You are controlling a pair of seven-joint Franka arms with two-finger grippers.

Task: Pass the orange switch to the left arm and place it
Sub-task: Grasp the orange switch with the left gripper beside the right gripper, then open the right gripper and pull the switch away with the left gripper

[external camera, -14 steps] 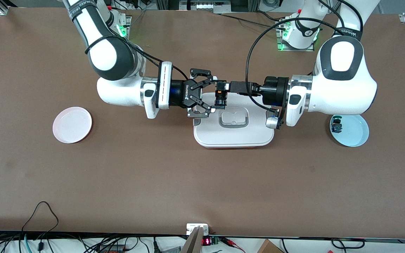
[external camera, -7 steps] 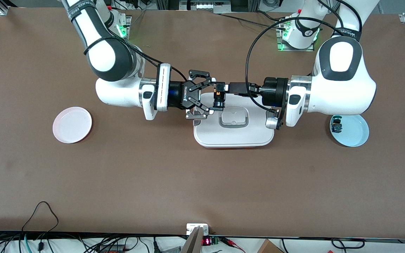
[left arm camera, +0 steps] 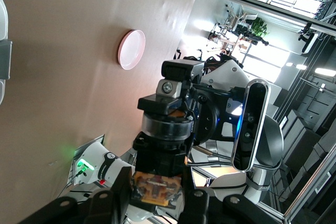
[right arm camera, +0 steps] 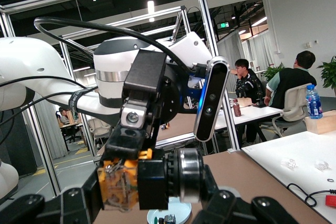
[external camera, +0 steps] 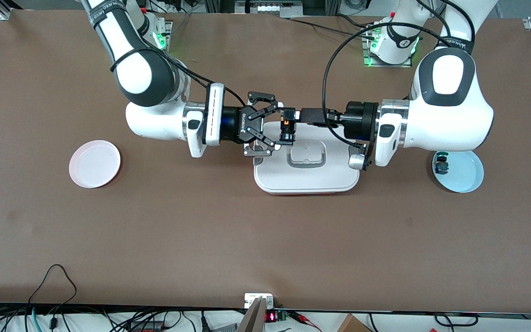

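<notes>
The orange switch hangs in the air over the white box, at the lid's edge toward the robot bases. My left gripper is shut on its orange body. In the left wrist view the body sits between the two fingers of my left gripper. My right gripper is closed on the switch too, its jaws wide apart on either side of it. The right wrist view shows the switch, orange body and black cap, between the jaws of my right gripper.
A pink plate lies toward the right arm's end of the table. A light-blue plate with a small blue switch on it lies toward the left arm's end, partly under the left arm. Both arms reach level over the box.
Both hands have drifted slightly toward the right arm's end of the table since a second ago. No visible change in the last half second.
</notes>
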